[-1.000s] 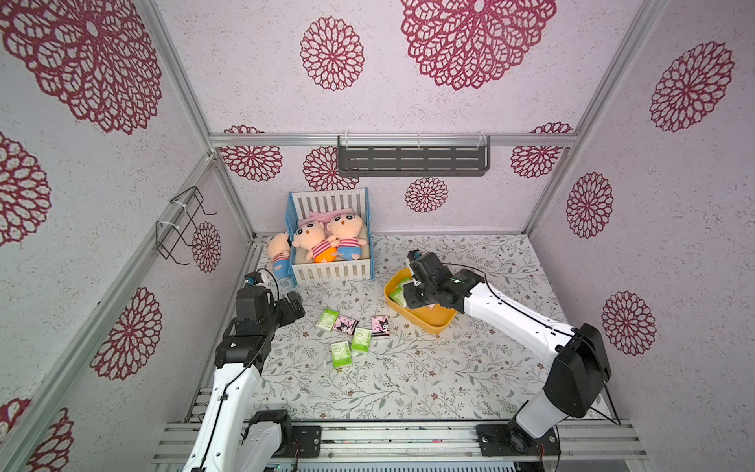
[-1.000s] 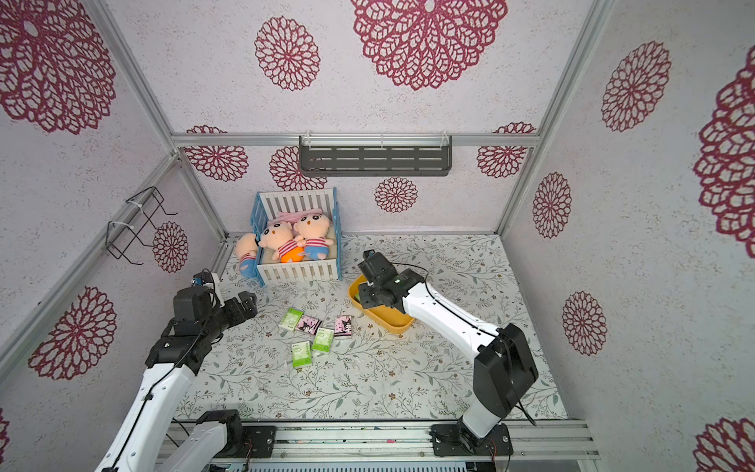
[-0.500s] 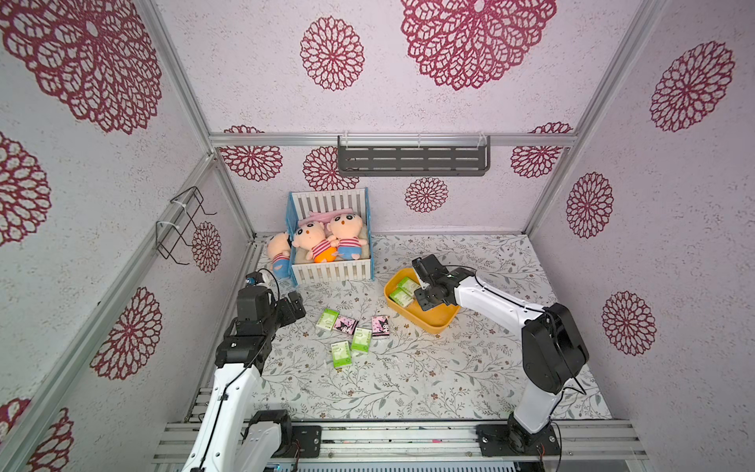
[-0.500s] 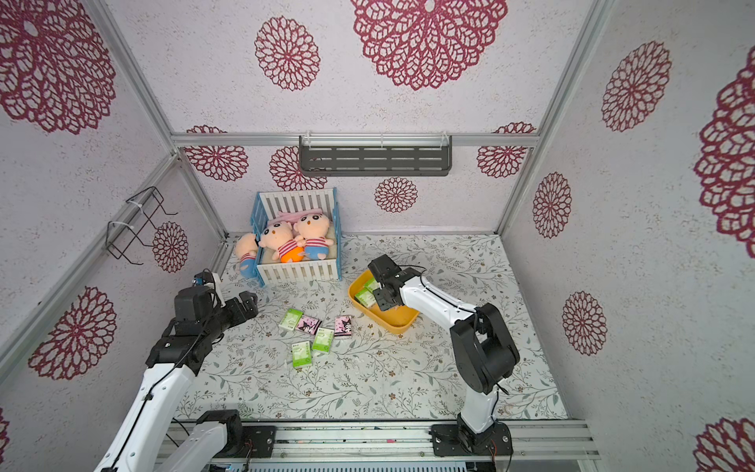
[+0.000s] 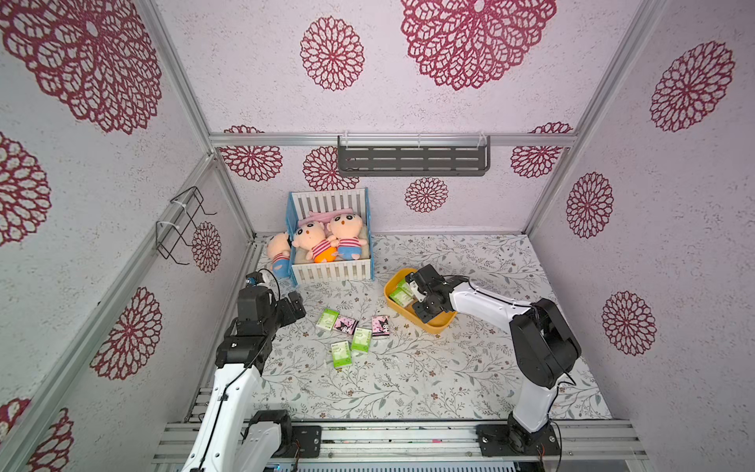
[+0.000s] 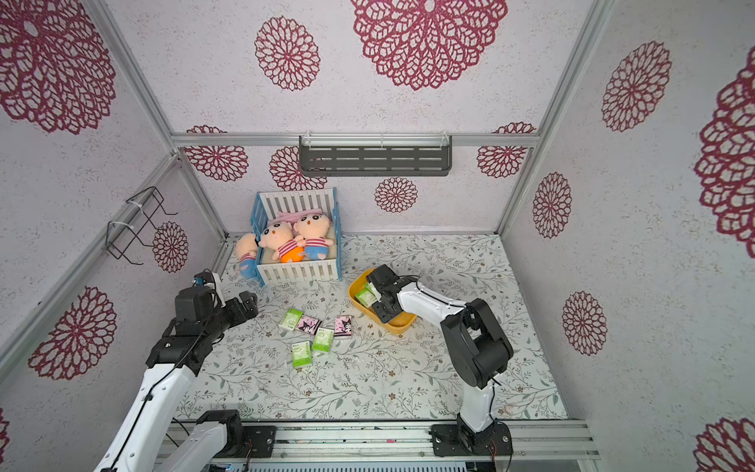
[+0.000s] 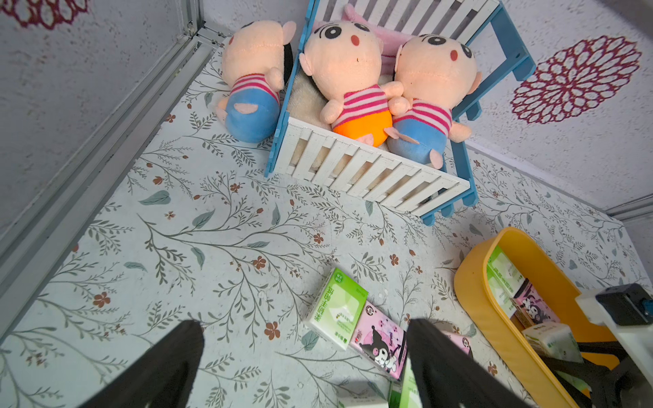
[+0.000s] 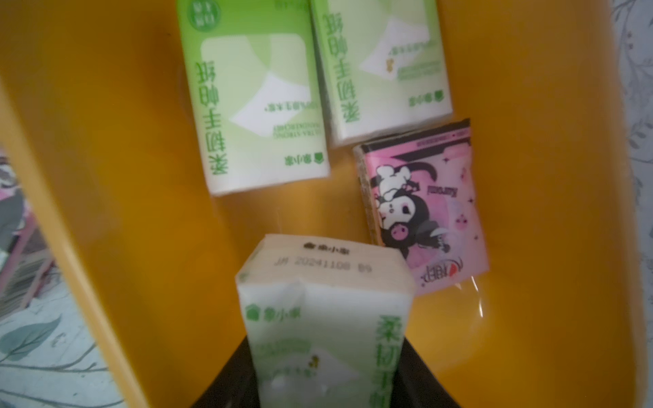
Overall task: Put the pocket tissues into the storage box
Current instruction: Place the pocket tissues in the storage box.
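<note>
Pocket tissues [image 5: 361, 339]: five lie loose in a cluster on the floral table cover [image 5: 408, 380], a little to 9 o'clock of the table's middle. Three are green-and-white and two pink. Three more lie flat in the box.
Storage box [image 5: 439, 325]: yellow tub at about 2 o'clock of the loose cluster, apart from the slatted crate [image 5: 333, 271] of plush dolls at 11 o'clock of the table.
Right gripper [image 8: 323, 374]: down inside the box, jaws narrow and clamped on a green-and-white packet [image 8: 318, 311] by its narrow side edges, date-stamped end leading.
Left gripper [image 7: 304, 332]: jaws wide with nothing between them, hovering at about 9 o'clock of the cluster.
Step in hand: most likely letting the held packet go into the box.
Doing it well: I would aim for the bare yellow floor next to the pink packet [image 8: 424, 212], so the new one lands flat rather than propped on a neighbour. Release low, spread the jaws fully before lifting so the wrap does not drag, then rise straight up clear of the wall.
Packets: soft rectangular blocks in glossy film with squared ends. They look likely to squash under a grip and slide on plastic.
Box: smooth, shiny, hard-looking plastic with rounded corners and shallow walls.
Table cover: flat with a leaf-and-flower print, matte by the look.
</note>
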Motion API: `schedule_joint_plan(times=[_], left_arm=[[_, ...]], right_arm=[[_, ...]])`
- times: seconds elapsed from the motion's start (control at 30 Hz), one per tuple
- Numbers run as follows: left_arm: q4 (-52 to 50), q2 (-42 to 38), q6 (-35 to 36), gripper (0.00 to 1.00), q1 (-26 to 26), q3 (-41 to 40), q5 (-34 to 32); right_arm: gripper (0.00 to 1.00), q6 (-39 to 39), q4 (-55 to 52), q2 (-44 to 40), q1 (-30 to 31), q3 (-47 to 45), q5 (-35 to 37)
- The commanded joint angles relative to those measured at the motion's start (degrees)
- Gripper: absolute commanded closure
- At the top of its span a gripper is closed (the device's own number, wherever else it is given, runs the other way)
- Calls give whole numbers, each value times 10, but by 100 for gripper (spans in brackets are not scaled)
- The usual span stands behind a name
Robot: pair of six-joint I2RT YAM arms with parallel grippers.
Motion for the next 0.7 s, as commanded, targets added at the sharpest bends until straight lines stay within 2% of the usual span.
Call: schedule_joint_plan(times=[0.0,0.17,0.23,0.3,0.37,0.67], left_arm=[[-4,-4,8,3,-4,-2,-4],[-5,0,8,3,-4,-1,-4],[-6,1,8,3,-5,-1,-5],[-6,1,8,3,-5,-1,-6],[-6,3,7,3,-5,-2,-6],[-6,7,6,3,-6,-1,-2]], right_arm=[[50,-21,17,6,-5,3,-10],[48,-23,24,17,-5,14,-26],[43,-23,22,21,-5,22,-28],[34,-22,22,22,-5,28,-29],[30,-20,24,19,-5,34,-32],[28,0,-9,-28,-7,75,-39]])
